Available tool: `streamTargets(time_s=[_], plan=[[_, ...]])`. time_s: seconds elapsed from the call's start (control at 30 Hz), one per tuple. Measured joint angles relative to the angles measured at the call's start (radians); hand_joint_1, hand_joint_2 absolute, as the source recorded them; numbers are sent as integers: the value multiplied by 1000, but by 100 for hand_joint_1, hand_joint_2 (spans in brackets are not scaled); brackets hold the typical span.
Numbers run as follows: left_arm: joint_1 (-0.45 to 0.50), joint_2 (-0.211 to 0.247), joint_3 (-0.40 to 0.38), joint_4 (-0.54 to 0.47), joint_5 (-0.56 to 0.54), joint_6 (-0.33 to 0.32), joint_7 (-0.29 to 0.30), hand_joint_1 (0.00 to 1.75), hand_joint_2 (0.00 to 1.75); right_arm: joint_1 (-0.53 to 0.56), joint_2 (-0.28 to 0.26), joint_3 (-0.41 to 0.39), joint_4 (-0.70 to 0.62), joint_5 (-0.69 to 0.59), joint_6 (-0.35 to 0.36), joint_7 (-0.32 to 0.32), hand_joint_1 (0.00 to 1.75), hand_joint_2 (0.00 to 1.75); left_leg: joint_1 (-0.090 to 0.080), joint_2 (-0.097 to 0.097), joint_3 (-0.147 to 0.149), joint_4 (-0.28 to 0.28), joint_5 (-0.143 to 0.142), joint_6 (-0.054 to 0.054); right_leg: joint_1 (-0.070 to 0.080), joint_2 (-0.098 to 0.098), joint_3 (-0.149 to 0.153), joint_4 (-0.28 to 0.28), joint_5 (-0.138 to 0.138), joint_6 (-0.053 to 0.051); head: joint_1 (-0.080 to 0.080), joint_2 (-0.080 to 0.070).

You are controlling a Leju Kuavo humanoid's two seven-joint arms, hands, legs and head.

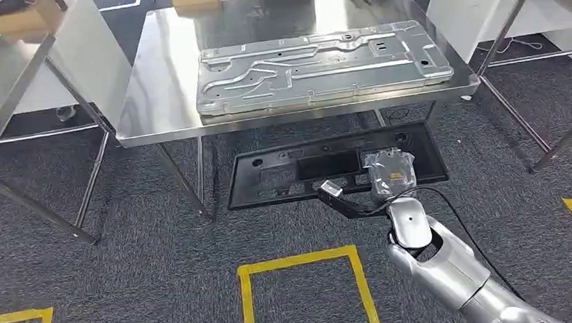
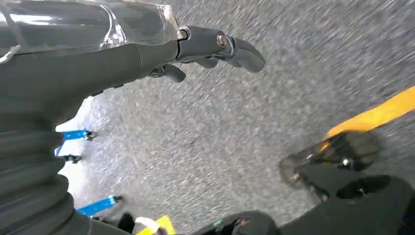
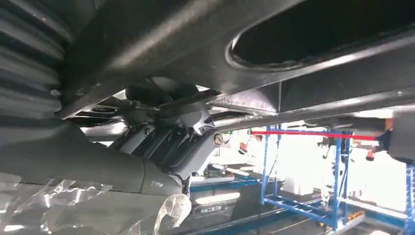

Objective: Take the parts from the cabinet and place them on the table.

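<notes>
A long black plastic panel hangs level in front of the steel table, lower than its top. My right hand, wrapped in clear film, grips the panel near its right end. The right wrist view looks up at the panel's underside, with my right hand's fingers clamped against it. A large silver stamped metal panel lies flat on the table. My left hand hangs over the grey carpet, fingers loosely apart, holding nothing.
Yellow tape squares mark the carpet in front of the table. A second steel table stands at the left and a metal frame at the right. Blue racks stand farther off in the right wrist view.
</notes>
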Motion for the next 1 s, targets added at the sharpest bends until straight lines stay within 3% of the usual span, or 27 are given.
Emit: streamTargets(time_s=[0.07, 0.1, 0.13, 0.17, 0.23, 0.27, 0.3, 0.33, 0.4, 0.43, 0.47, 0.53, 0.57, 0.6, 0.63, 0.67, 0.73, 0.77, 0.8, 0.83, 0.93, 1.0], plan=[[-8, 2, 0, 0, -2, 0, 0, 0, 175, 6, -7, -5, -6, 0, 0, 1, 175, 175, -5, 0, -100, 170, -50, 2, 5, 3, 10, 0, -9, -10, 0, 0], [-9, 3, 0, 0, -4, 0, -1, 0, 175, 13, -9, -5, -8, 1, -1, 1, 175, 175, -6, 0, -134, 209, -45, 4, 7, 3, 18, 0, -16, -16, 0, 0], [-10, 3, 0, 0, -6, 0, -2, 0, 175, 18, -11, -6, -12, 1, -2, 2, 175, 175, -8, 0, -141, 192, -16, 9, 10, 3, 28, 0, -24, -17, 0, 0], [-10, 3, 0, 0, -8, 0, -3, 0, 175, 20, -13, -8, -16, 1, -3, 1, 175, 175, -11, 0, -123, 128, 36, 16, 13, 5, 40, 0, -32, -18, 0, 0], [-15, 5, 0, 0, -11, 0, -3, 0, 175, 19, -15, -15, -26, 0, -6, 2, 175, 175, -22, 1, -59, -56, 150, 43, 19, 6, 65, -1, -48, -17, 0, 0], [-16, 13, 0, 0, -12, 0, -3, 0, 175, 19, -18, -22, -31, 0, -8, 2, 175, 175, -32, 5, -36, -102, 161, 65, 16, 5, 68, -4, -55, -15, 1, 0], [-20, 12, 0, -1, -13, -3, -4, 0, 175, 14, -21, -28, -35, -1, -12, 5, 175, 175, -34, 8, -24, -117, 152, 65, 28, 10, 69, -3, -60, -8, 1, 0], [-26, 13, 0, -1, -15, -2, -3, 0, 175, 13, -25, -33, -40, -1, -15, 7, 175, 175, -34, 9, -23, -120, 147, 59, 20, 8, 67, -3, -61, -5, 1, 0], [-26, 14, 0, -1, -18, -3, -3, 0, 175, 10, -27, -42, -52, 0, -17, 12, 175, 175, -37, 5, -21, -126, 142, 57, 18, 5, 73, -11, -67, 4, 1, 0], [-25, 14, 0, -1, -19, -3, -3, 0, 175, 7, -29, -48, -60, 0, -17, 12, 175, 175, -24, 7, -6, -144, 143, 57, 19, 5, 79, -10, -78, 10, 0, 0], [-26, 15, 0, -1, -19, -3, -3, 0, 175, 6, -33, -58, -67, 0, -19, 13, 175, 175, -26, 4, 6, -151, 141, 58, 20, 2, 72, 22, -90, 16, 2, 0], [-31, 17, -1, -1, -22, -3, -3, 0, 175, 0, -37, -68, -81, -2, -26, 16, 175, 175, -23, 5, 12, -151, 134, 67, 19, 1, -19, 180, -156, 22, 2, 0], [-31, 17, -1, -1, -23, -3, -2, 0, 175, 1, -41, -72, -85, -4, -27, 16, 175, 175, -23, 4, 15, -151, 130, 67, 17, 1, -70, 261, -177, 26, 2, 0], [-29, 17, -1, -1, -23, -3, 0, 0, 175, 2, -42, -73, -90, -6, -28, 16, 175, 175, -21, 3, 20, -151, 125, 66, 15, 1, -107, 309, -180, 29, 2, 0], [-26, 17, -1, -1, -23, -3, 3, 0, 175, 4, -44, -74, -92, -11, -29, 17, 175, 175, -18, 1, 26, -150, 120, 63, 12, 0, -122, 309, -158, 33, 2, 0], [-23, 17, -1, -1, -23, -3, 4, 0, 175, 7, -47, -78, -95, -12, -30, 18, 175, 175, -14, -2, 34, -149, 113, 56, 7, 0, -112, 262, -110, 38, 2, 0], [-20, 19, -1, -1, -21, -3, 10, 0, 175, 6, -51, -85, -104, -13, -34, 19, 175, 175, 0, -6, 48, -135, 93, 37, -8, -2, -47, 81, 11, 58, 2, 0], [-21, 31, -1, 0, -21, -3, 11, 0, 175, 8, -56, -87, -104, -16, -39, 19, 175, 175, -6, -7, 46, -127, 82, 24, -13, 3, -27, 39, 11, 73, 2, 0], [-24, 36, -1, 0, -22, -2, 16, 0, 175, 2, -58, -87, -107, -24, -48, 18, 175, 175, -9, -11, 38, -110, 72, 17, -12, 16, -32, 30, 8, 55, 2, 0], [-24, 37, -1, 0, -27, 3, 19, 0, 175, 4, -58, -90, -113, -31, -54, 16, 175, 175, -10, -11, 38, -114, 73, 15, -11, 14, -35, 37, 6, 37, 1, 0], [-19, 44, -1, 0, -32, 7, 13, 0, 175, 5, -59, -95, -114, -27, -54, 10, 175, 175, -1, -14, 42, -116, 67, 9, -6, 11, -33, 40, -1, 13, 1, 0], [-26, 44, -1, 0, -33, 7, 2, 0, 175, 2, -58, -100, -114, -21, -58, 4, 175, 175, -3, -4, -1, -24, 26, 8, -4, 11, -28, 39, -4, 4, 1, 0]])
